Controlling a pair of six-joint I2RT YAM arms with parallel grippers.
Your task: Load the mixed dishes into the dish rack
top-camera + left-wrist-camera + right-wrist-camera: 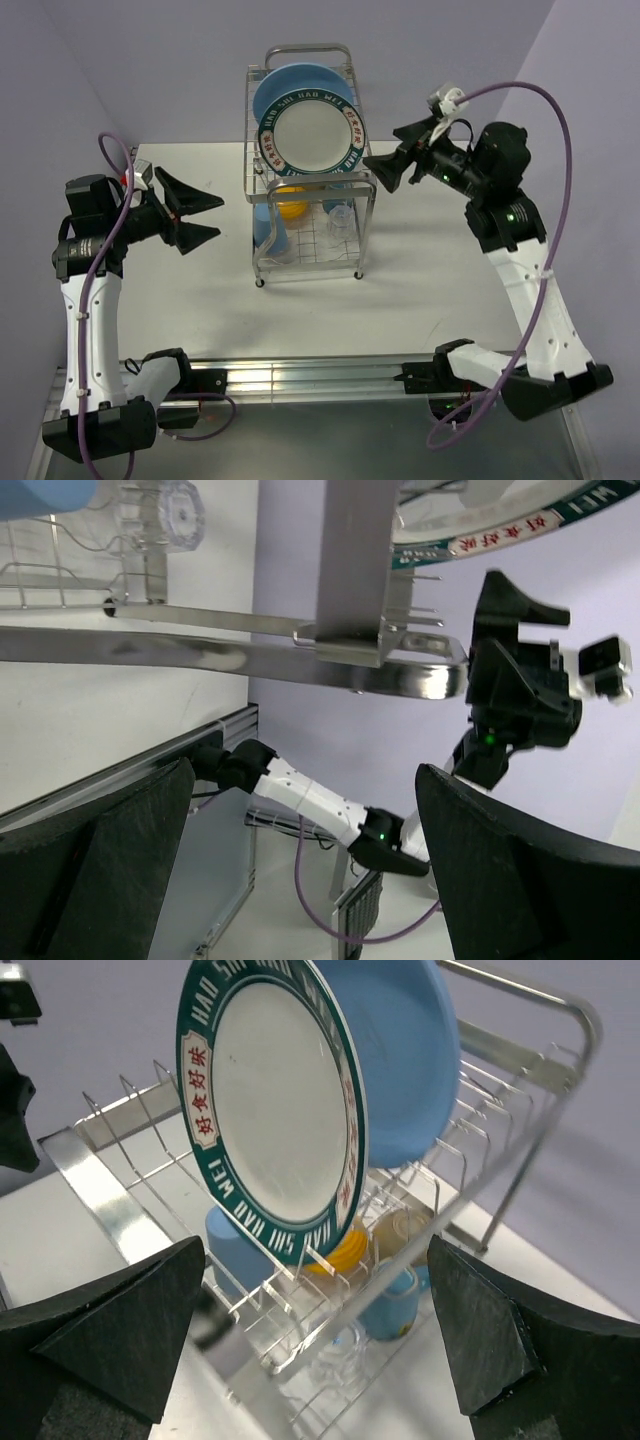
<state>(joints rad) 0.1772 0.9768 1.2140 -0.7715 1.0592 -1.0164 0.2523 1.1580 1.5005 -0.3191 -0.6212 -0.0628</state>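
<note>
The silver wire dish rack (357, 208) stands mid-table. Its top tier holds the white plate with green rim (310, 133) upright in front of the blue plate (290, 85). Below sit the yellow-orange bowl (289, 203), blue cup (267, 232), clear glass (338, 222) and teal-and-white mug (395, 1300). The black bowl is not visible. My left gripper (205, 217) is open and empty, left of the rack. My right gripper (375, 170) is open and empty, just right of the top tier. The right wrist view shows both plates (275, 1110) and the cup (235, 1250).
The rack (250, 650) has small feet on the white table (440, 280). An aluminium rail (300, 375) with both arm bases runs along the near edge. Lavender walls close in the back and sides.
</note>
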